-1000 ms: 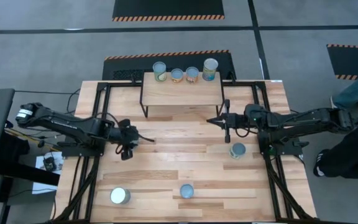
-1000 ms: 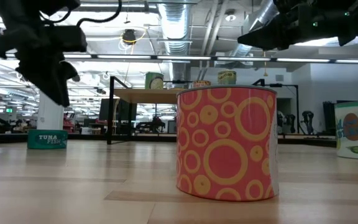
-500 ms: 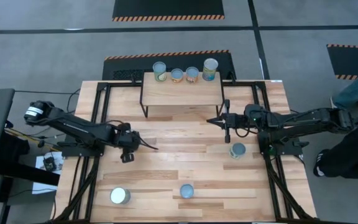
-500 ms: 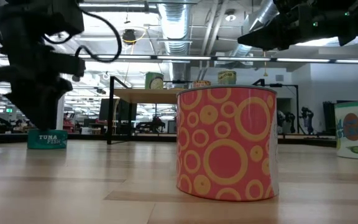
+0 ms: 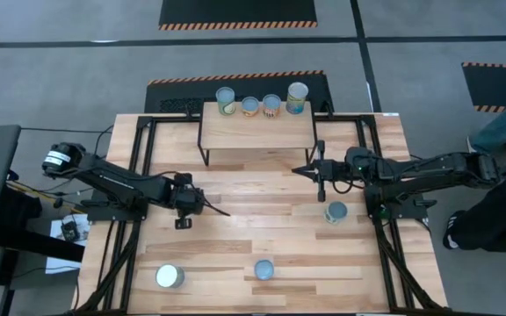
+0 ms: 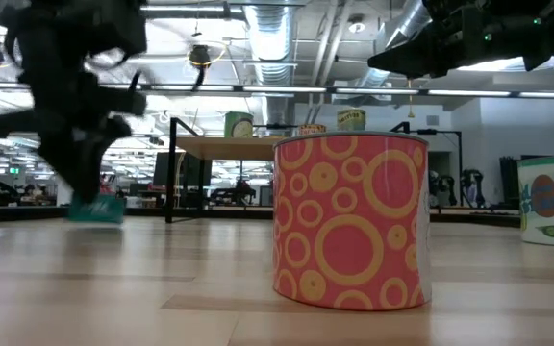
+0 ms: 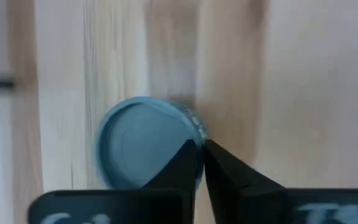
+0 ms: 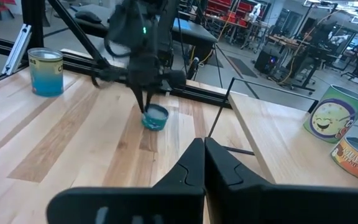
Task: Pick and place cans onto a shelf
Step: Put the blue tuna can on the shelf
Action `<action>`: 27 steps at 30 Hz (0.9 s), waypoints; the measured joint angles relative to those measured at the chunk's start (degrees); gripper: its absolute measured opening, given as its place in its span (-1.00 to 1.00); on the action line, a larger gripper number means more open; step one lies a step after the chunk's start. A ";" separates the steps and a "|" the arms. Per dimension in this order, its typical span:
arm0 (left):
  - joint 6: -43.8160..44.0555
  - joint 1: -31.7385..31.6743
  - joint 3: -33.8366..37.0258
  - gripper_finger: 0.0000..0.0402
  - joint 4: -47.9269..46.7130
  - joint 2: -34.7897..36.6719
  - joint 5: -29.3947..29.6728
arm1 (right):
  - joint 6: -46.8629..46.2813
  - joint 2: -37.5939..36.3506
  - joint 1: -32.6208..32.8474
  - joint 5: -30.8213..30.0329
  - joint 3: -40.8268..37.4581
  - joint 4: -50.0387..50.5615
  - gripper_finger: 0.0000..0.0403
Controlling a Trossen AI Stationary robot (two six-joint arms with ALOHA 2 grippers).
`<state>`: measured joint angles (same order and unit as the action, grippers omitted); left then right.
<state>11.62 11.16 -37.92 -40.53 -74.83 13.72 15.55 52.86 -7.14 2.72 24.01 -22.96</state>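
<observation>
Just above the tuna can point(image 7: 146, 142), left gripper point(image 5: 202, 204) w/ jaws pinched together on the can's rim, holding it.

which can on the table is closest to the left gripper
The low teal can, right beneath the left gripper and held by its fingertips. The three other table cans stand well away from it.

I see four cans point(image 5: 261, 103) upright along the shelf point(image 5: 257, 129), top centre; three cans point(image 5: 263, 269) lower down.
</observation>
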 joint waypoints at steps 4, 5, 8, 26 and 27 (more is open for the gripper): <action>-2.89 0.03 -6.91 -0.97 -0.46 0.96 -1.60 | -0.08 0.00 0.00 0.00 0.00 0.02 -0.94; -3.35 -0.08 -9.17 -0.98 -0.64 0.94 -1.79 | -0.08 0.00 0.00 0.00 0.00 0.01 -0.93; -5.54 -0.81 -16.78 -0.99 -1.48 0.68 -2.14 | -0.06 0.00 -0.08 0.01 0.00 0.02 -0.93; -35.17 -28.35 -46.59 -1.00 0.36 -15.12 -10.74 | -0.10 0.02 -0.12 0.04 0.02 0.36 -0.92; -35.90 -29.64 -48.00 -1.00 -0.78 -17.05 -10.52 | -0.08 0.02 -0.13 0.04 0.02 0.31 -0.92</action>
<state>-24.28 -18.48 -85.92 -41.30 -91.87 3.20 15.46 52.88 -7.27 2.76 24.03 -22.65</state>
